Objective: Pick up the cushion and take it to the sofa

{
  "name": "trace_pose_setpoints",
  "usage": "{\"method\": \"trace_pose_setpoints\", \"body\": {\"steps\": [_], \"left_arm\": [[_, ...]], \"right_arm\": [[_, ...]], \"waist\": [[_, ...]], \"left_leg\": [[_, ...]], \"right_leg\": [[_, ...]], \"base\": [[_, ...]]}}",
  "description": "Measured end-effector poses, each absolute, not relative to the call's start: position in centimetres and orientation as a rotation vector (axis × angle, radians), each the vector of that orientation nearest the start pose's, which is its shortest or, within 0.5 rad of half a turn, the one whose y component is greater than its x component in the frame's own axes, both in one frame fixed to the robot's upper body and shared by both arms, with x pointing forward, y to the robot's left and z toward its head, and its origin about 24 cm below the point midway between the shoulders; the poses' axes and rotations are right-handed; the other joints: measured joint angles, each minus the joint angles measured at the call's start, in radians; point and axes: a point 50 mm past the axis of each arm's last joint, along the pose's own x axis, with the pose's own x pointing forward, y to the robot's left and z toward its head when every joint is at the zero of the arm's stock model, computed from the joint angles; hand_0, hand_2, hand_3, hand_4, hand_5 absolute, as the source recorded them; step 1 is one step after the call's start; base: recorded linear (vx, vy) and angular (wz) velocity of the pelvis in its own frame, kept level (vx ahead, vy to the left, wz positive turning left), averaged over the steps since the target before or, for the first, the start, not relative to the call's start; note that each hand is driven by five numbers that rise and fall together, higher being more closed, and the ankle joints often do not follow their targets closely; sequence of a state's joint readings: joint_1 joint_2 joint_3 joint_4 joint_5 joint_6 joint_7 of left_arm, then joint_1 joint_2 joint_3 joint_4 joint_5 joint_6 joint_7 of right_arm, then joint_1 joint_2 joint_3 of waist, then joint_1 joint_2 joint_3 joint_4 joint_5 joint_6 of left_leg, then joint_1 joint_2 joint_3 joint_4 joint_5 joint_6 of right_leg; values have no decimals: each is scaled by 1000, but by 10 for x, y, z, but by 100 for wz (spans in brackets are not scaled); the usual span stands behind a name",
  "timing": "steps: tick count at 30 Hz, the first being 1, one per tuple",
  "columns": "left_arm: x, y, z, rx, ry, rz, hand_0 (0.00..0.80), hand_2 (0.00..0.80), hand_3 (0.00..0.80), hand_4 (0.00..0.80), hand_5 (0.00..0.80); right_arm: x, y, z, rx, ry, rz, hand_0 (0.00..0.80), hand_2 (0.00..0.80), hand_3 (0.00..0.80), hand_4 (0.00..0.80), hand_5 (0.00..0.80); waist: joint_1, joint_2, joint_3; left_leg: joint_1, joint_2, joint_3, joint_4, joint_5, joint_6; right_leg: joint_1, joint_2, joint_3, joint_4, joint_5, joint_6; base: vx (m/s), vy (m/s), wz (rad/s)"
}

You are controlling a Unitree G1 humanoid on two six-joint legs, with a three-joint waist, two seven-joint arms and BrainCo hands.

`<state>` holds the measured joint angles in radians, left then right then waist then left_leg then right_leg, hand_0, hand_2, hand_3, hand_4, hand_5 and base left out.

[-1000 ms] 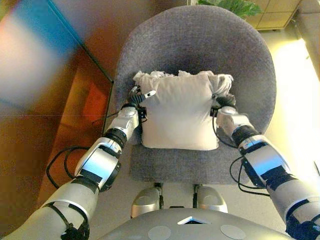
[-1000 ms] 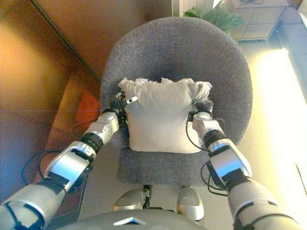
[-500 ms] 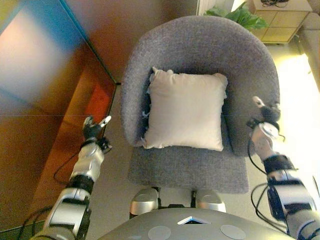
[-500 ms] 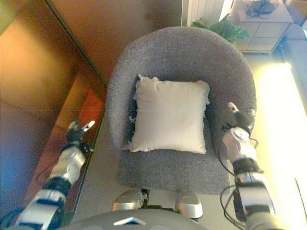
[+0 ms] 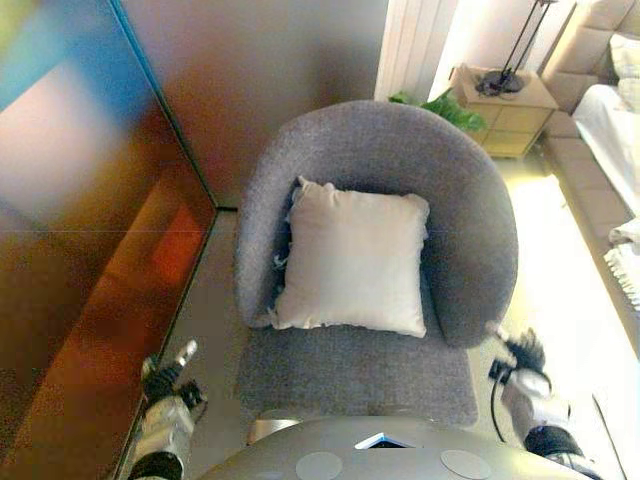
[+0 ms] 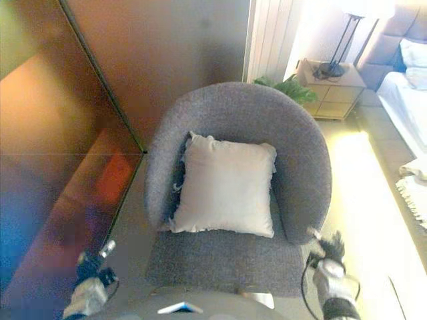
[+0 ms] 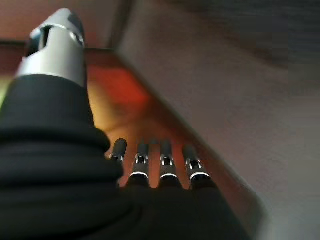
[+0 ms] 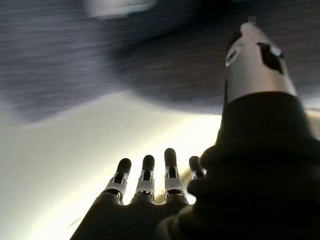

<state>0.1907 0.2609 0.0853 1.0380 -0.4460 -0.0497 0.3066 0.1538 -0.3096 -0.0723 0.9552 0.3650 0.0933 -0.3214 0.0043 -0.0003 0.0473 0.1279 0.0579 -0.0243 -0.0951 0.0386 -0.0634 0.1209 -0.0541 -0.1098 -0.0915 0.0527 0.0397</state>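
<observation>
A white square cushion [image 5: 352,257] with fringed edges lies flat on the seat of a round grey armchair [image 5: 470,230]. My left hand [image 5: 163,385] is low at the chair's left, down by the floor, open and empty; its fingers [image 7: 165,162] are straight in the left wrist view. My right hand [image 5: 520,362] is low at the chair's front right corner, open and empty; its fingers [image 8: 145,175] are straight in the right wrist view. Neither hand touches the cushion. A pale bed [image 5: 620,110] shows at the far right.
A glossy brown wall panel [image 5: 90,230] runs along the left of the chair. Behind the chair stand a green plant [image 5: 440,103] and a small wooden side table [image 5: 505,100] with a lamp. A white fringed cloth [image 5: 625,265] lies on the bed at right.
Both hands have let go of the cushion's sides and dropped back and outward to the chair's lower corners. The cushion has settled flat on the seat. The camera has pulled back and up.
</observation>
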Motion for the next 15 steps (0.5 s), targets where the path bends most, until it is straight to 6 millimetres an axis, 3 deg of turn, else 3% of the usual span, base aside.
{"method": "trace_pose_setpoints", "body": {"steps": [2, 6, 9, 15], "left_arm": [[20, 270, -158, 4, 1270, 729, 0, 0, 0, 0, 0], [-15, 252, -167, 28, 1511, 636, 0, 0, 0, 0, 0], [-30, 240, -170, -26, 1649, 590, 0, 0, 0, 0, 0], [-21, 226, -173, -65, 1682, 477, 0, 0, 0, 0, 0]], "right_arm": [[36, -278, -154, -80, 1316, -675, 0, 0, 0, 0, 0], [-5, -246, -169, -25, 1557, -539, 0, 0, 0, 0, 0], [-16, -223, -174, 16, 1658, -407, 0, 0, 0, 0, 0], [-16, -226, -173, -19, 1677, -340, 0, 0, 0, 0, 0]], "waist": [[9, -3, -21], [11, -1, -33], [10, -2, -34], [10, -2, -35]], "left_leg": [[1, 3, 9, 0, -1, -1], [4, 6, 18, 0, -2, -3], [6, 8, 22, 0, -3, -3], [6, 9, 23, 0, -3, -3]], "right_leg": [[-1, 3, 6, 0, 0, 0], [-4, 6, 14, 0, 1, -2], [-4, 8, 19, 0, 1, -3], [-5, 9, 20, 1, 1, -4]], "base": [[-29, -24, -9], [-16, -4, -6], [-23, -3, -5], [-41, 3, -1]]}}
